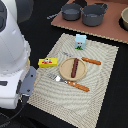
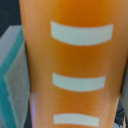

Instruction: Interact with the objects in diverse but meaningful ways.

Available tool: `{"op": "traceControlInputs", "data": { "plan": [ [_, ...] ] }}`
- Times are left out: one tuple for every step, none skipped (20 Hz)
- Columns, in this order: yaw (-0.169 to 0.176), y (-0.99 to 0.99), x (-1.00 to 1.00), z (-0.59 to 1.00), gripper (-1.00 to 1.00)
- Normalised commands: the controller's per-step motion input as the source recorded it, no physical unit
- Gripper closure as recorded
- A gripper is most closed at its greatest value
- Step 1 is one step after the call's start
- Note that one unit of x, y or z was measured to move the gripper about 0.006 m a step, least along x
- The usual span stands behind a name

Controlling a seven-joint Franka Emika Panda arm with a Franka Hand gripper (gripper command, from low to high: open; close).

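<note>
An orange block with white stripes, the ridged bread block, fills the wrist view very close to the camera; only a thin edge of it shows in the exterior view. The fingers show at the left and right edges of the wrist view. In the exterior view the white arm stands at the left, its grey hand part low over the mat's left edge, fingers hidden. The dark brown sausage lies on the round tan plate. The yellow red-labelled box lies left of the plate. The white-and-blue carton stands behind it.
A beige placemat lies under the plate. An orange-handled knife and fork lie beside the plate. Two grey pots and a bowl stand on a brown board at the back.
</note>
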Motion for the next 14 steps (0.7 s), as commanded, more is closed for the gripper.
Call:
{"op": "traceControlInputs", "data": {
  "plan": [
    [0.004,0.48,-0.68,-0.32,1.00],
    [0.000,0.34,-0.52,-0.27,1.00],
    [0.000,0.25,-0.44,-0.21,1.00],
    [0.000,0.06,-0.28,-0.17,1.00],
    [0.000,0.00,-0.20,-0.19,1.00],
    [0.000,0.00,-0.19,-0.25,1.00],
    [0.000,-0.02,-0.20,-0.23,1.00],
    [0.000,-0.03,-0.17,-0.24,1.00],
    [0.000,0.00,-0.09,-0.22,1.00],
    [0.000,0.00,-0.04,-0.19,1.00],
    [0.000,0.00,0.00,-0.16,1.00],
    [0.000,-0.01,0.00,-0.12,1.00],
    [0.000,-0.02,0.03,-0.07,1.00],
    [0.000,0.00,0.04,-0.07,1.00]
  ]
}}
